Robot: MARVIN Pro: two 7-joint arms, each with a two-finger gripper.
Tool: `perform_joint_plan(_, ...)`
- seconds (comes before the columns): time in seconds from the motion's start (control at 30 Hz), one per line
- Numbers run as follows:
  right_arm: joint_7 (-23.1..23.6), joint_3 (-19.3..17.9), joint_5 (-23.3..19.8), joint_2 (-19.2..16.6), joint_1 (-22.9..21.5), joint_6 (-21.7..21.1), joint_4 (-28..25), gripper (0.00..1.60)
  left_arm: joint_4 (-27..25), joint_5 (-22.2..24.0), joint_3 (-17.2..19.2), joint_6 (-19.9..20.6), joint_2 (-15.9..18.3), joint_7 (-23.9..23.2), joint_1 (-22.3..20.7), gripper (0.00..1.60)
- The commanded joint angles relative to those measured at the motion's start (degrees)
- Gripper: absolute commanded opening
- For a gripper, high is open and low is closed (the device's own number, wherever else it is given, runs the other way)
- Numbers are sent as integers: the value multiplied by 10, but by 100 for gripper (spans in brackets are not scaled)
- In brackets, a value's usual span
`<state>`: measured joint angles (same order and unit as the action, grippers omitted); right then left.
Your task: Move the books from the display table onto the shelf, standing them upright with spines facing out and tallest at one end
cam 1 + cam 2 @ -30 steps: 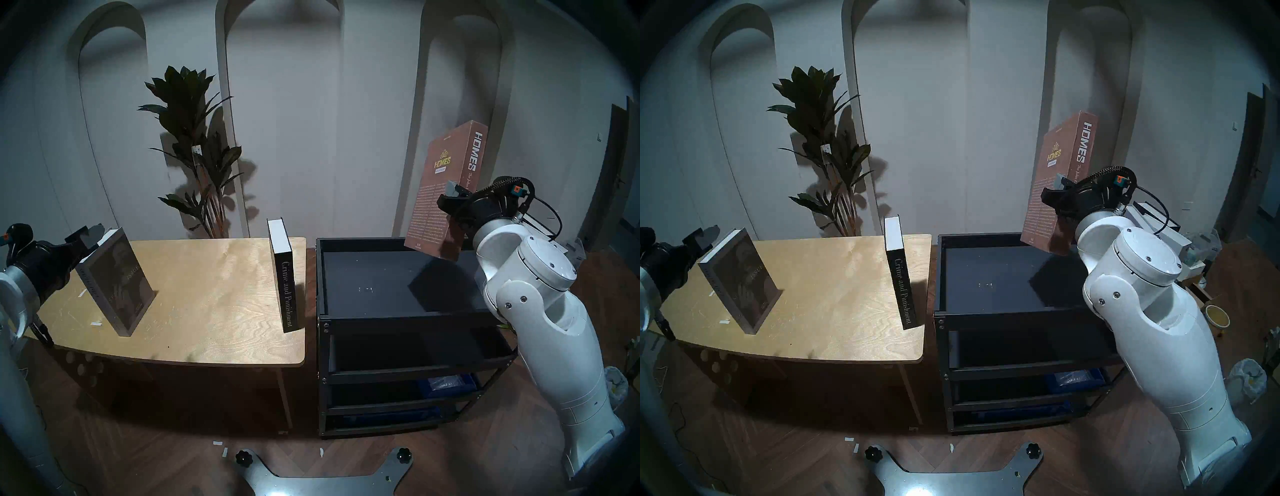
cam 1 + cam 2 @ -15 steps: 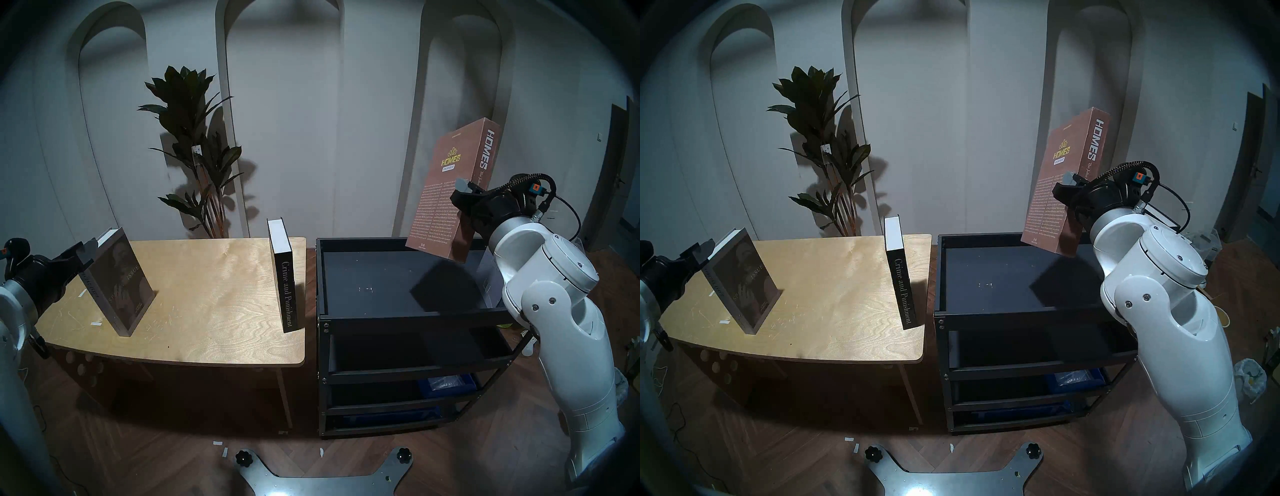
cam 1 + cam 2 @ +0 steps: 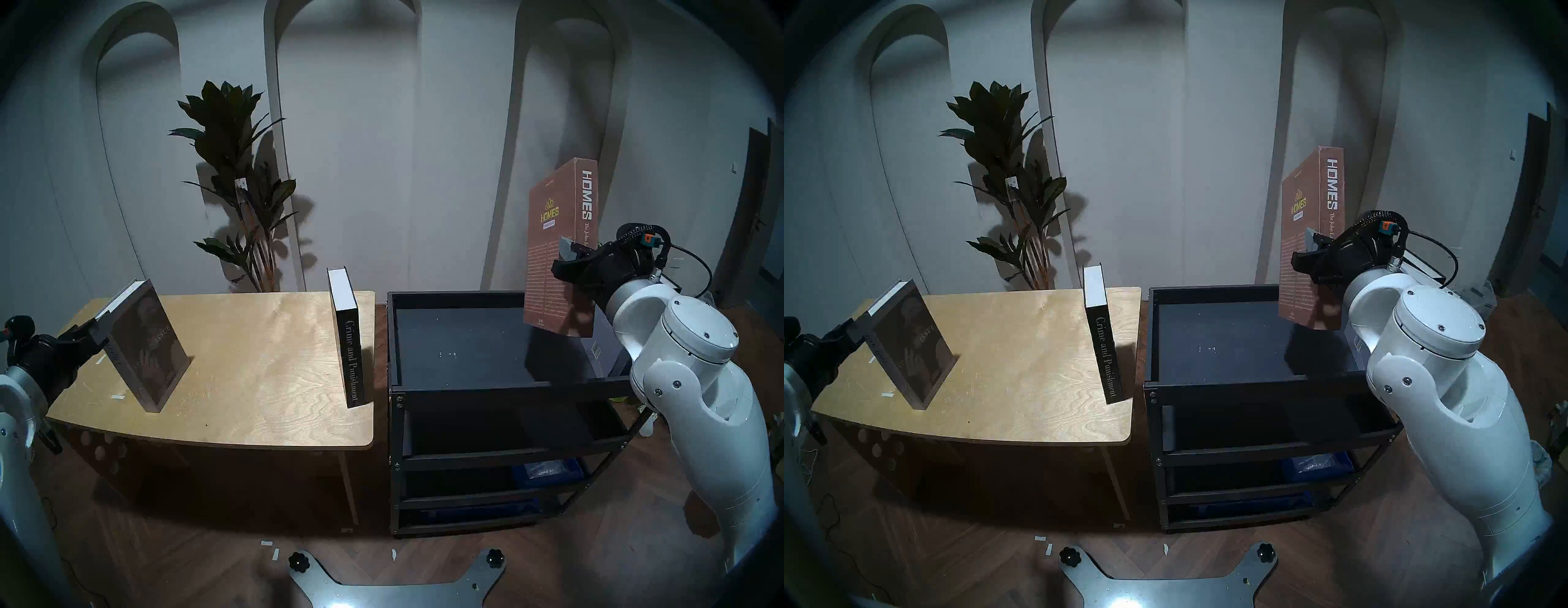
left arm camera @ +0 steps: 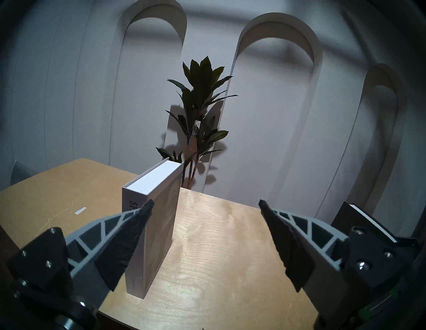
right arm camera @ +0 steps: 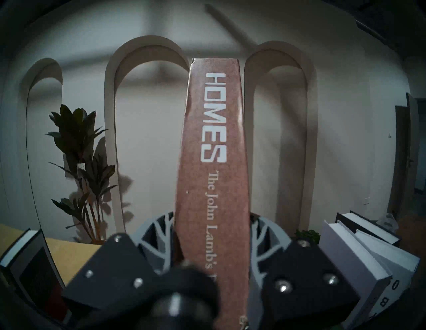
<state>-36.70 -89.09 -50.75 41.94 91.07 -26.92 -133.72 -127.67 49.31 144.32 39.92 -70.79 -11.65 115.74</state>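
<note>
My right gripper is shut on the brown "Homes" book, holding it nearly upright just above the back right of the black shelf. Its spine faces the right wrist camera. Other books lean at the shelf's right end. On the display table stand the grey "Special Issue" book at the left and the black "Crime and Punishment" book at the right edge. My left gripper is open at the grey book's spine; contact cannot be told.
A tall potted plant stands behind the table. The shelf's lower tiers hold a blue bin. My base plate and tape scraps lie on the wood floor in front. A narrow gap separates table and shelf.
The right gripper has lowered the "Homes" book and turned it more upright. The left gripper has come down along the "Special Issue" spine, still open.
</note>
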Motion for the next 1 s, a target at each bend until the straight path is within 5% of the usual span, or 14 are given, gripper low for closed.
perform_joint_plan(0.0, 9, -6, 40, -27, 14, 16, 32, 0, 1, -30, -1, -60, 1, -38, 20, 160)
perform_joint_plan(0.57, 15, 52, 92, 40, 6, 156, 77, 0, 33, -109, -39, -175, -3, -100, 51, 160)
perform_joint_plan(0.97, 43, 57, 151, 24, -20, 236, 150, 0, 69, -159, -67, -266, -4, -137, 64, 160)
